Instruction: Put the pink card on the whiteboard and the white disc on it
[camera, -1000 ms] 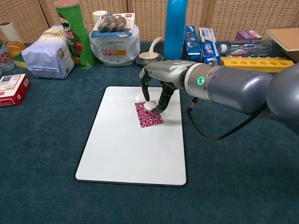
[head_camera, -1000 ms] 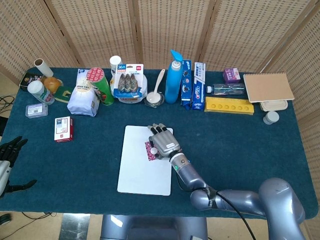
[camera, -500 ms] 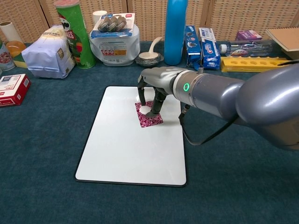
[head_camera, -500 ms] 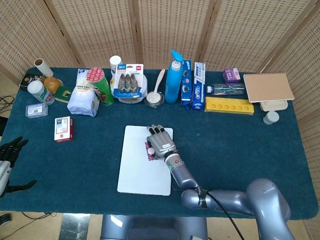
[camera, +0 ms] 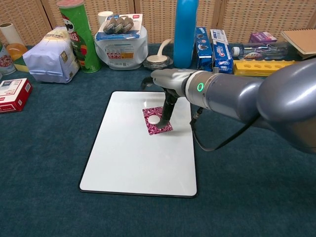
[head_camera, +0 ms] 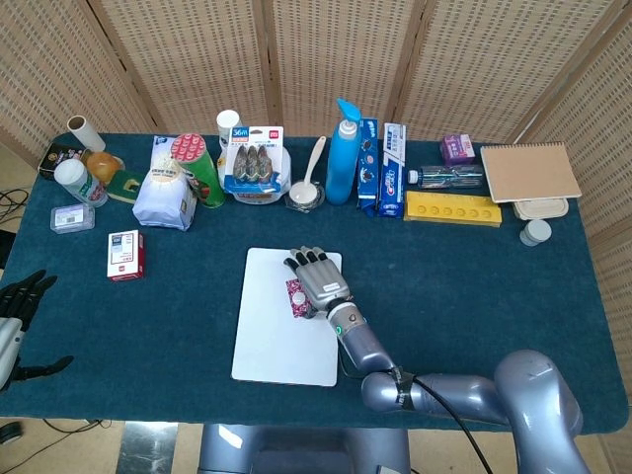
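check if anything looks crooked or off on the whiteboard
Only slightly: the pink card lies a bit askew to the whiteboard edges. The white disc sits flat on it, and the right hand is above them. Nothing is spilled or damaged.

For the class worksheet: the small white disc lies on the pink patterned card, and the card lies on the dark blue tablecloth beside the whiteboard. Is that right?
Not quite. The small white disc does lie on the pink patterned card, but the chest view shows the card on the whiteboard, not beside it.
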You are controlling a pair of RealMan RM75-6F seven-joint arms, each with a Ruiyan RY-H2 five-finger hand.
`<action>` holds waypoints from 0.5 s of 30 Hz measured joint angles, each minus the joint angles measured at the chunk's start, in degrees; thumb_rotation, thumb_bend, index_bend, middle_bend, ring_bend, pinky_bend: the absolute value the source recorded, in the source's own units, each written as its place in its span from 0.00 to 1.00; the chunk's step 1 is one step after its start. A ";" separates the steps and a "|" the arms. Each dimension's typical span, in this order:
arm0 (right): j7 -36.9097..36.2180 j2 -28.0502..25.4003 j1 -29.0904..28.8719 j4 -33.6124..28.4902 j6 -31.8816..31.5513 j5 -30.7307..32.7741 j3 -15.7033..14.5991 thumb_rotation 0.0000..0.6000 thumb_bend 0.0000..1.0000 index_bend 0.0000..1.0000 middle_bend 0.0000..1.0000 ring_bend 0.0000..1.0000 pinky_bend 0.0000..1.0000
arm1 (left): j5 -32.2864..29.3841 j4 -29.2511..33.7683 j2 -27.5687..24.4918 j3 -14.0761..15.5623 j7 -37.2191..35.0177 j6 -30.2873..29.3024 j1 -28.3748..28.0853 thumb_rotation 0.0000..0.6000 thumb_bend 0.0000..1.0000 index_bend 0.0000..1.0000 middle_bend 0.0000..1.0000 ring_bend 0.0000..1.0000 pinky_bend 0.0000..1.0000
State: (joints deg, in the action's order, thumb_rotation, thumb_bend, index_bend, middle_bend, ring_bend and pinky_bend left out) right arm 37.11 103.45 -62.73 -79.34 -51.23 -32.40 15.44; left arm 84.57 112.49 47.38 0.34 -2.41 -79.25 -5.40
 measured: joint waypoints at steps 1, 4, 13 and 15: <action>0.02 -0.56 0.11 -0.67 -0.21 -0.12 0.00 1.00 0.16 0.12 0.06 0.02 0.05 | 0.04 -0.02 -0.02 0.01 -0.06 0.02 -0.01 1.00 0.05 0.00 0.00 0.00 0.00; -0.05 -3.07 0.71 -3.50 -0.82 -0.77 -0.20 1.00 0.16 0.12 0.06 0.02 0.05 | 0.19 -0.05 -0.10 0.05 -0.31 -0.03 0.01 1.00 0.05 0.00 0.00 0.00 0.00; -4.80 -16.12 6.70 -12.66 -3.03 -10.03 -2.89 1.00 0.12 0.12 0.06 0.02 0.04 | 1.19 0.04 -0.29 0.35 -0.65 -0.65 0.34 1.00 0.05 0.00 0.00 0.00 0.00; -7.18 -18.76 8.73 -13.81 -4.16 -14.38 -3.77 1.00 0.08 0.12 0.06 0.03 0.03 | 1.57 0.14 -0.30 0.41 -0.61 -0.96 0.45 1.00 0.05 0.00 0.00 0.00 0.00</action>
State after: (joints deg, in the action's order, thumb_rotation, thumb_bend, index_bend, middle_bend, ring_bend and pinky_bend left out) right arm 29.93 84.68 -54.00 -93.15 -55.39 -46.78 11.66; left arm 86.14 112.63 47.08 0.74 -3.02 -80.21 -4.95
